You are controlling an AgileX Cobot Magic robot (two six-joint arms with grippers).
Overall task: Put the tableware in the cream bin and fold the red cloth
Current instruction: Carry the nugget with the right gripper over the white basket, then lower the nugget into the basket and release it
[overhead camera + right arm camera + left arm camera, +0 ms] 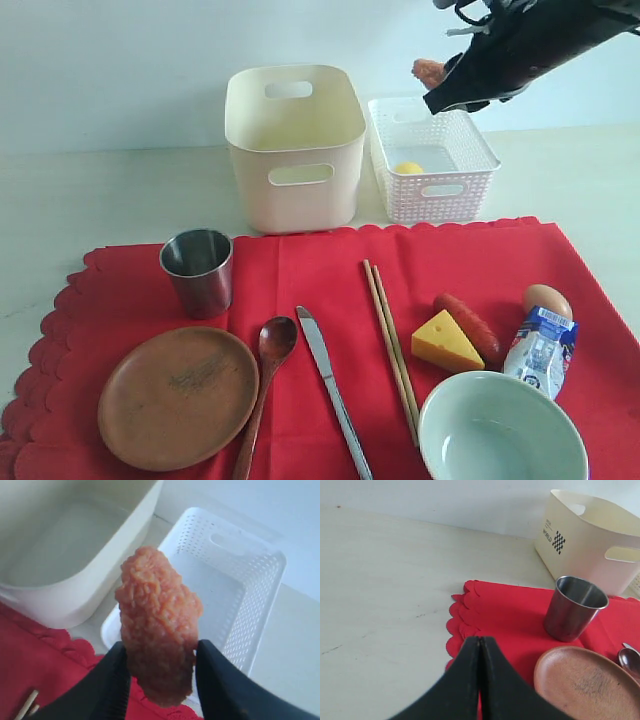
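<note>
Tableware sits spread across the red cloth (310, 270), which lies flat and unfolded on the tabletop (80, 190). The steel cup (197, 270) stands upright at the left rear. The round wooden plate (178, 396) is in front of it, with the wooden spoon (268, 375) just beside the plate's right rim. The silver knife (330, 385) and the wooden chopsticks (390, 345) lie further right. The pale bowl (500, 430) is at the near right corner.

Cheese (445, 342), a sausage (468, 322), an egg (547, 298) and a milk carton (540, 350) share the cloth's right side. Behind the cloth stands the cream bin (290, 205). A white lattice basket (440, 205) is just to its right and holds a lemon (408, 168).

The right pincer (160, 680) hangs in the air over the basket's side nearest the bin. Its jaws are partway apart and clamped on a rough orange-brown lump of food (157, 630). The left pincer (480, 645) has its fingers pressed together and holds nothing. It is well above the tabletop, away from the cup and plate.
</note>
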